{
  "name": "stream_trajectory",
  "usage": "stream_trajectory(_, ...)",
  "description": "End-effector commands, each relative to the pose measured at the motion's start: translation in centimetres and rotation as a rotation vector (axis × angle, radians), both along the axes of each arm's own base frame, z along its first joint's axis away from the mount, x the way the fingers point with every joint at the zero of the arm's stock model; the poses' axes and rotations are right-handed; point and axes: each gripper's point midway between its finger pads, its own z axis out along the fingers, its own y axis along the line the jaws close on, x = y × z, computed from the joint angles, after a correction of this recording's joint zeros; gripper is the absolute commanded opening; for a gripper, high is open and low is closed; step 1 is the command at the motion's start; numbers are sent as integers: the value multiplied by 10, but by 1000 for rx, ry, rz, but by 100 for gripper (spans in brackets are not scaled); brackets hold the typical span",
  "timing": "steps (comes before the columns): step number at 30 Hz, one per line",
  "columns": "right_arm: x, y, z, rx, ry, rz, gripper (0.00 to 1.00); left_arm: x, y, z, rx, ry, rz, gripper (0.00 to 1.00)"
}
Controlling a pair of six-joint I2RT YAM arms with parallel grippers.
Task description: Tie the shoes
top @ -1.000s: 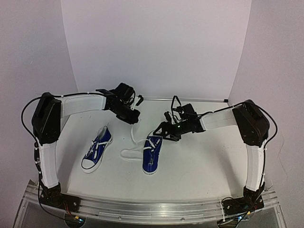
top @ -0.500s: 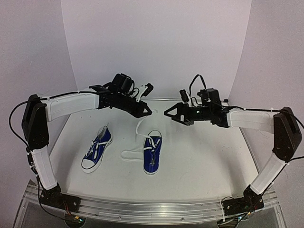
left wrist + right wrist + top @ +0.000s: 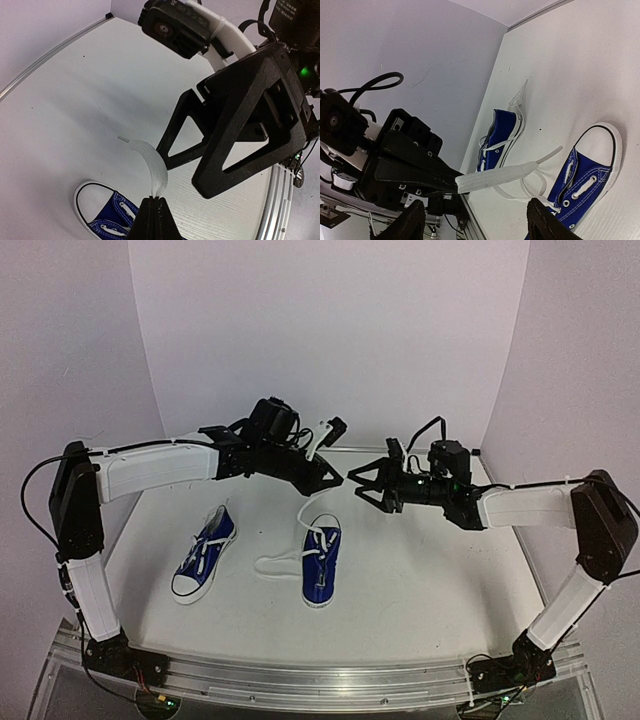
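The left gripper [image 3: 335,480] hangs above the middle of the table [image 3: 430,570], toward the far side, with its fingers pressed together on the lace [image 3: 157,175]. The pinch is near the lace's free end. From the left wrist view a short curved length stands up past the fingertips and ends in the tip.

From the pinch the lace runs down and toward the near side to the right shoe [image 3: 322,568]. That shoe lies near the middle of the table with its white toe pointing to the far edge.

The left shoe [image 3: 205,555] lies to its left, apart from it, toe near and angled slightly left. The slack [image 3: 268,562], a white loop of lace, rests on the table between the two shoes, joined to the right shoe.

The right gripper [image 3: 362,483] faces the left one from the right, just beside it, at about the same height. Its fingers are spread. In the right wrist view the held lace end reaches across the gap between them, and neither finger is seen touching it.
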Motion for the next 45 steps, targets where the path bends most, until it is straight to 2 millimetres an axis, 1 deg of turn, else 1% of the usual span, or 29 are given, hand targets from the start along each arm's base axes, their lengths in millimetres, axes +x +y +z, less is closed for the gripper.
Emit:
stream_trajectory(1,3,7,17,99,-5,-1,64,-2,-10,11,-46,-46,-38,0)
stream_trajectory(5,7,8,14,108,11,-16,59,-12,-15,11,-44,-62,-81,0)
stream_trajectory(8,10,8,15,120,14,-27,49,-18,-17,10,-38,-69,-105,0)
stream_trajectory(10,11,8,15,121,13,-33,45,-22,-17,9,-37,-69,-119,0)
stream_trajectory(11,12,8,15,122,12,-33,41,-22,-17,9,-36,-70,-122,0)
stream_trajectory(13,12,8,16,121,10,-35,25,-25,-16,9,-30,-69,-133,0)
stream_trajectory(14,12,7,16,120,7,-39,13,-27,-15,8,-20,-60,-139,3)
stream_trajectory(15,13,5,17,119,3,-47,3,-30,-13,7,-6,-47,-145,10)
stream_trajectory(16,13,2,17,116,3,-56,0,-32,-8,4,18,-28,-143,23)
stream_trajectory(17,15,-3,16,109,1,-69,0,-30,-2,-1,44,-11,-115,35)
stream_trajectory(18,16,-9,15,97,-2,-84,0,-28,7,-8,74,5,-78,44)
stream_trajectory(19,18,-16,12,79,-4,-101,0,-26,17,-15,104,25,-37,49)
stream_trajectory(21,20,-29,4,18,-7,-134,0,-28,40,-36,168,85,17,54)
stream_trajectory(24,18,-47,-15,-131,-14,-178,0,-49,80,-80,316,164,65,57)
stream_trajectory(27,18,-58,-33,-241,-12,-201,0,-66,108,-110,420,219,94,57)
stream_trajectory(29,15,-62,-48,-301,2,-189,0,-75,122,-128,495,243,92,56)
stream_trajectory(31,12,-61,-63,-337,25,-165,0,-81,127,-142,560,241,71,56)
stream_trajectory(33,8,-61,-78,-369,46,-140,0,-84,126,-155,616,225,40,55)
stream_trajectory(35,3,-62,-92,-391,69,-119,0,-87,120,-167,652,203,5,53)
stream_trajectory(37,-1,-64,-101,-405,82,-113,0,-88,112,-177,672,175,-34,51)
stream_trajectory(41,-4,-67,-109,-424,91,-113,0,-85,96,-196,719,118,-91,49)
stream_trajectory(45,-4,-70,-108,-436,84,-119,0,-68,88,-210,772,75,-77,47)
